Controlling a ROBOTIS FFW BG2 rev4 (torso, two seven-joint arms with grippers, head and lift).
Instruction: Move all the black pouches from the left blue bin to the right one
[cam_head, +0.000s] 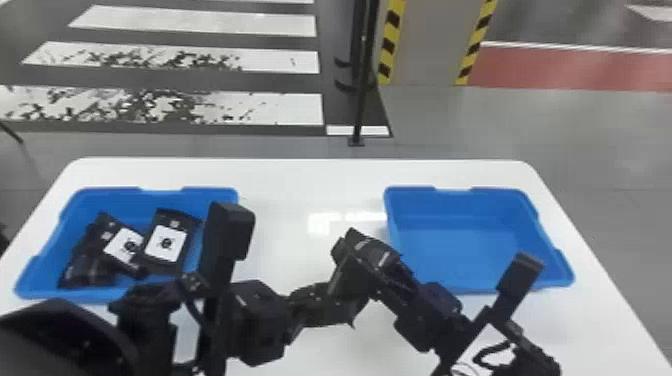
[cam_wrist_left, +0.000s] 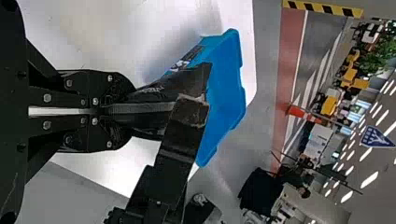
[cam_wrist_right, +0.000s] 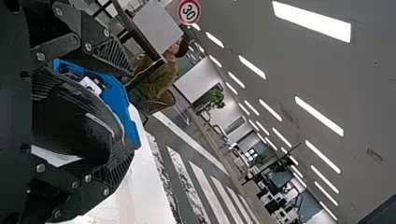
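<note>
Between the two bins in the head view, my left gripper (cam_head: 332, 302) and right gripper (cam_head: 387, 272) meet at one black pouch (cam_head: 375, 250) above the table. In the left wrist view, my left gripper (cam_wrist_left: 112, 111) is shut on an end of the pouch (cam_wrist_left: 144, 100), whose far part is overlapped by the other gripper. The pouch (cam_wrist_right: 70, 123) fills much of the space between the spread fingers of my right gripper (cam_wrist_right: 119, 116), which is open. Several black pouches (cam_head: 167, 240), some with white labels, lie overlapping in the left blue bin (cam_head: 70, 220).
The right blue bin (cam_head: 465, 240) stands beyond and to the right of the right gripper. Both bins rest on a white table (cam_head: 310, 180) with rounded corners. Both forearms cross the table's near part, the left one close to its bin's front edge.
</note>
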